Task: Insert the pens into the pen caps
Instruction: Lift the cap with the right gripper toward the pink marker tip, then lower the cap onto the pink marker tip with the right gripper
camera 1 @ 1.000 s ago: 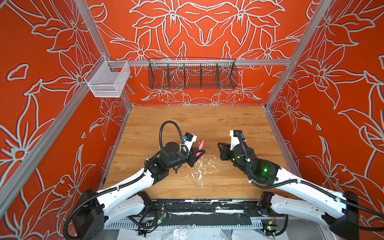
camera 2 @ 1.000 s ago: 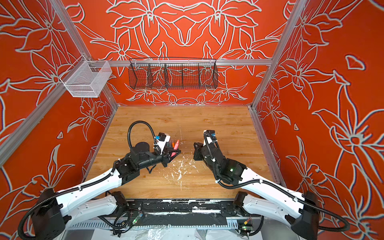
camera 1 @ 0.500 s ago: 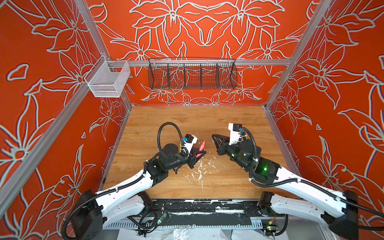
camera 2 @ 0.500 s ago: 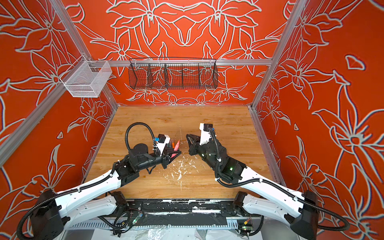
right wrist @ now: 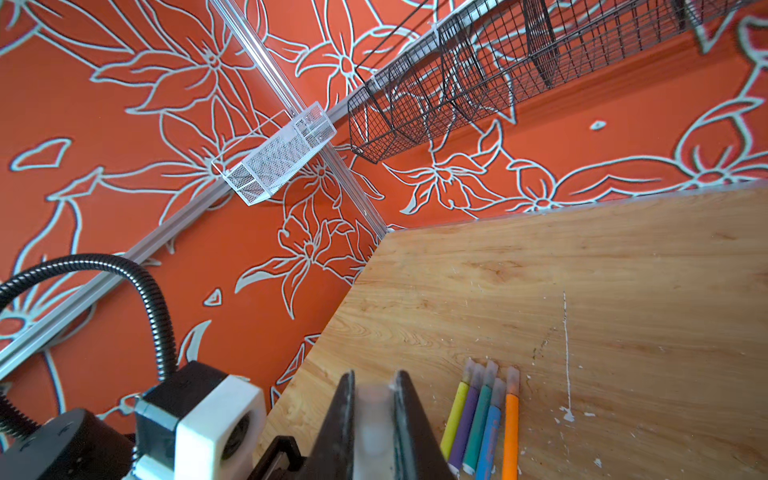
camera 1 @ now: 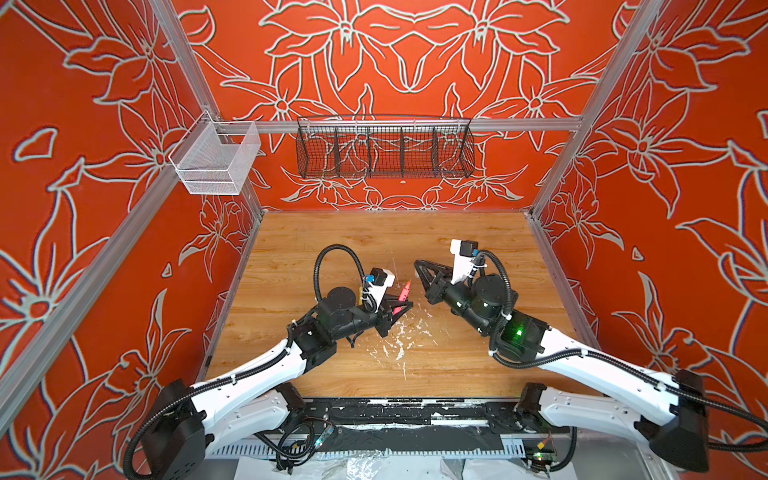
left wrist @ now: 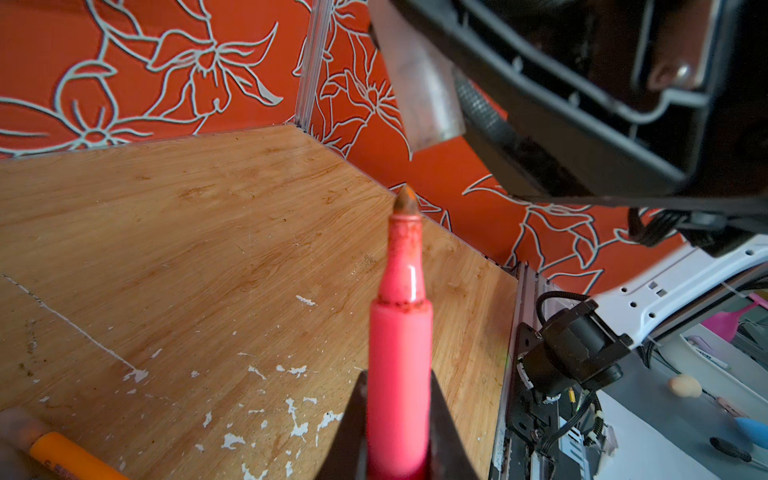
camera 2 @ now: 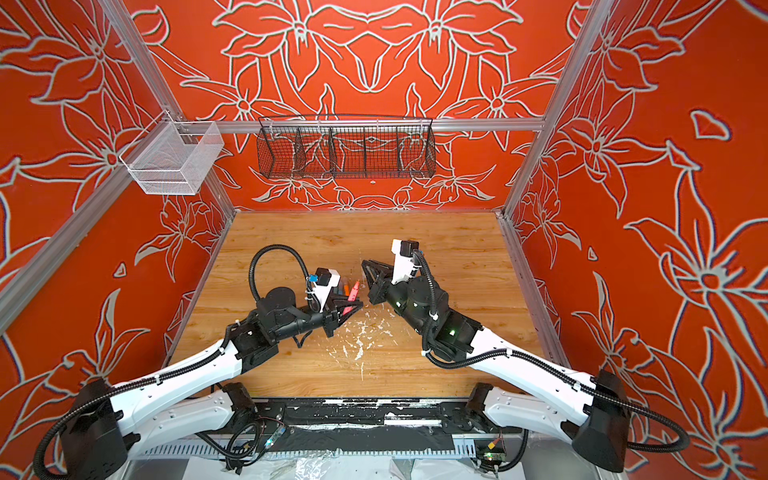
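Back rail point(camera 1: 519, 124): I see a black wire basket point(camera 1: 384, 151) hanging there.
Left corner: a white mesh bin point(camera 1: 216, 160).
My tabletop point(camera 1: 374, 237): wood grain, with white paint flecks point(camera 1: 399, 340) near the front.

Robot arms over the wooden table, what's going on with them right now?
The left gripper is shut on a pink-red pen, its bare tip aimed at the right gripper, which is shut on a clear cap. Tip and cap are close but apart, so this pen is not yet capped. On the table lie five other pens in a row, which look capped already.
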Controlling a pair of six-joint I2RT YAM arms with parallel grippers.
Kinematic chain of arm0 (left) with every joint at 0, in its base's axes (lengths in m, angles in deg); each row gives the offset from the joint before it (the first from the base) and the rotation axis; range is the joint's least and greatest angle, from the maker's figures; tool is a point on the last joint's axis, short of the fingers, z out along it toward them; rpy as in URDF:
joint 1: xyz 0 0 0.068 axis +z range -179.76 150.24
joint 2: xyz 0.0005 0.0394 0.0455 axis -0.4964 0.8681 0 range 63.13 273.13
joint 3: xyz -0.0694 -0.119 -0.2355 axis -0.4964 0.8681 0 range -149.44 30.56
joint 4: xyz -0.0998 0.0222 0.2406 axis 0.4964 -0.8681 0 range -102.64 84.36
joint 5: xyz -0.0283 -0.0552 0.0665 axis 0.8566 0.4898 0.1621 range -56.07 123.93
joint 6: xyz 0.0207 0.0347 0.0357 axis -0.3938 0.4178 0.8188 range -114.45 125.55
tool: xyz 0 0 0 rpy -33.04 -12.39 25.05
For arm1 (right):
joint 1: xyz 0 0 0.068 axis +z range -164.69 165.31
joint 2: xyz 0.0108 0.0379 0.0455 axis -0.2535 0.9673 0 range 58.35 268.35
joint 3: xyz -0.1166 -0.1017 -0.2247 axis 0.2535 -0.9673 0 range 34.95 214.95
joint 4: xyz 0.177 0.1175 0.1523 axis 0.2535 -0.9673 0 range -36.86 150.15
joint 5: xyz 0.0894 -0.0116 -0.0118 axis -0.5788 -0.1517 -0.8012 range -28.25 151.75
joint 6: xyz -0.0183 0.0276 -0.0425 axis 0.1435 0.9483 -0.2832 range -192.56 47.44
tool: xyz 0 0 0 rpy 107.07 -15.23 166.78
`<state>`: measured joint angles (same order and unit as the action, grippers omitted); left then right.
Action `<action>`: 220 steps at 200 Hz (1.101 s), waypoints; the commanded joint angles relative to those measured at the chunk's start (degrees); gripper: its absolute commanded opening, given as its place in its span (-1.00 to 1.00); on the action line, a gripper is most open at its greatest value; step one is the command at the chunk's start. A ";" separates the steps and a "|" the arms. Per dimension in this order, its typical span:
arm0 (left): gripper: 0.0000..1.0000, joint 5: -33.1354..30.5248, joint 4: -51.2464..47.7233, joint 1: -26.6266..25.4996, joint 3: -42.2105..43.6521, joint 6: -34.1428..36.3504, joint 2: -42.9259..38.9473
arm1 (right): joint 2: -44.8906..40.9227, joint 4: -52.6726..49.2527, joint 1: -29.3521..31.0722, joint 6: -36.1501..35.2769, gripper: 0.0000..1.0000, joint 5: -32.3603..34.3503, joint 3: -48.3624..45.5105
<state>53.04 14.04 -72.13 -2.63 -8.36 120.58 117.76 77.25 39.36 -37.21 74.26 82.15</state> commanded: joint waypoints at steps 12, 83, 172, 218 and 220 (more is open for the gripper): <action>-1.00 0.90 2.36 -0.26 0.49 0.59 0.02 | 1.60 4.03 -0.08 0.28 -1.00 -1.72 1.86; -1.00 -1.06 2.05 -0.26 0.45 0.13 0.16 | 3.25 6.32 0.02 2.50 -1.00 -3.82 0.55; -1.00 -2.58 2.99 -0.19 1.32 -1.77 -0.41 | 4.52 10.57 0.93 6.23 -1.00 -5.17 -4.30; -1.00 -1.34 5.04 1.50 2.33 -4.89 -0.41 | 5.94 13.31 2.44 7.56 -1.00 -4.53 -6.34; -1.00 -1.20 5.17 1.72 2.40 -5.25 -0.43 | 5.94 13.48 2.51 7.74 -1.00 -4.58 -6.51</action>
<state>50.62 15.05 -71.74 -0.88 -10.94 120.60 122.92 87.48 40.51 -31.53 70.31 77.39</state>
